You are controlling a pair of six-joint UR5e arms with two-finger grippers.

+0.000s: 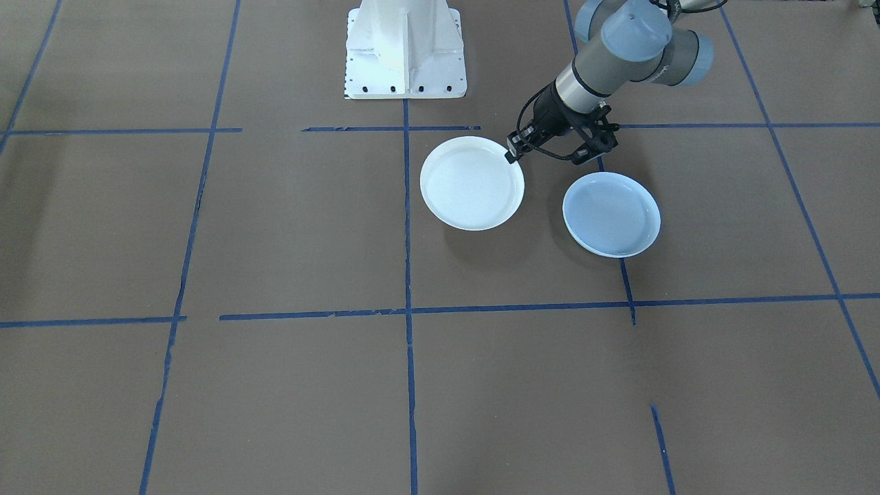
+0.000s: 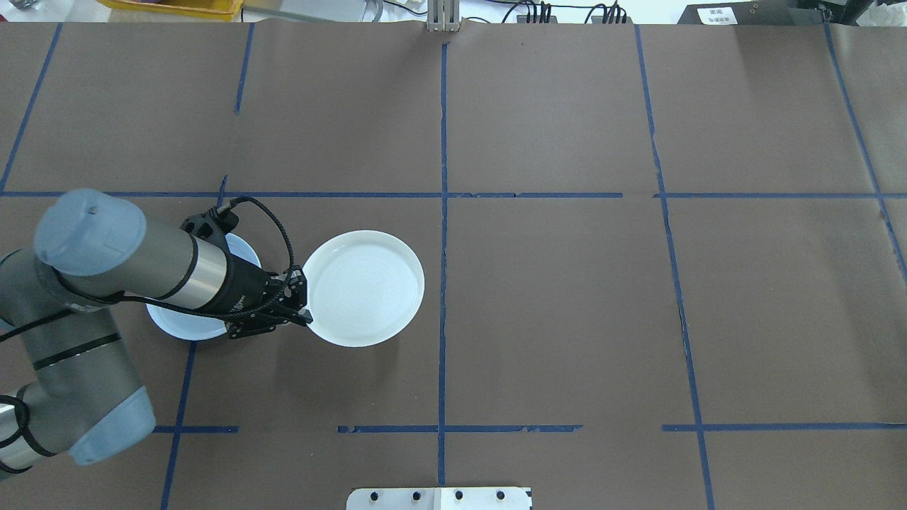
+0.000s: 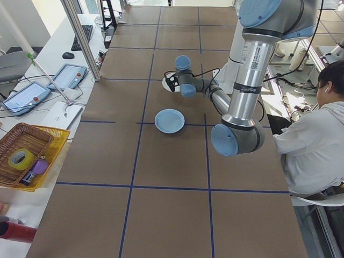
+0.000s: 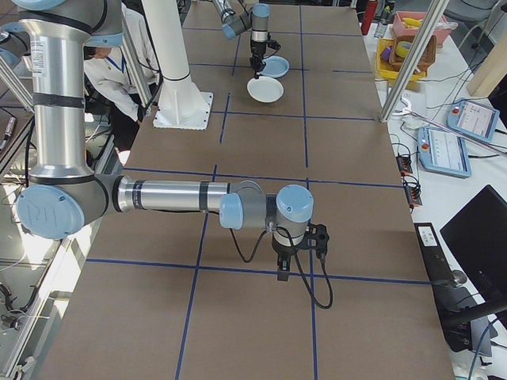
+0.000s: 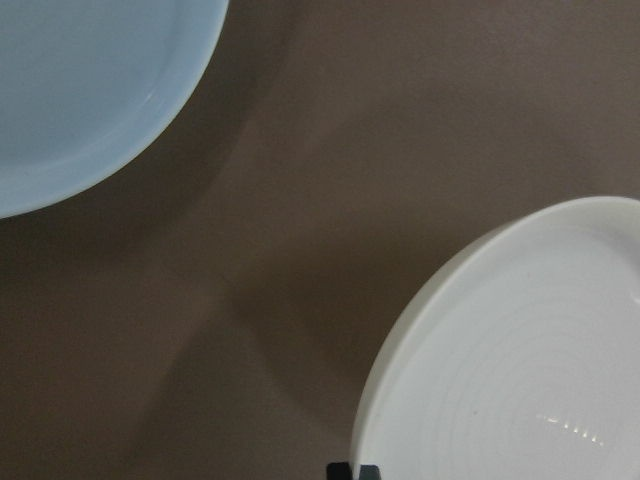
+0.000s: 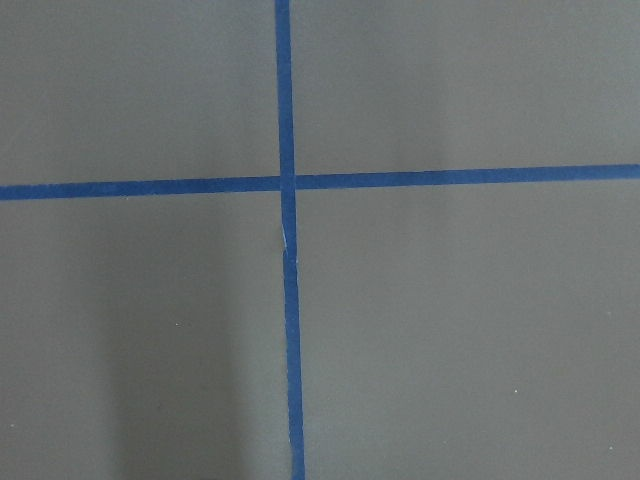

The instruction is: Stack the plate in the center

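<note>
1. The ringed plate (image 1: pixel 471 183) was white, faint concentric rings inside.
2. The smooth plate (image 1: pixel 611 214) was pale blue-grey.
3. The table (image 1: pixel 275 227) was brown, crossed by blue tape lines (image 1: pixel 408 275).

light: even, bright, overhead | shadows: soft, under left arm (image 2: pixel 106 283) and white plate (image 1: pixel 471 183) at 6 o'clock | glare: streak on plate, left wrist view | focus: sharp, wrist views slightly soft
</note>
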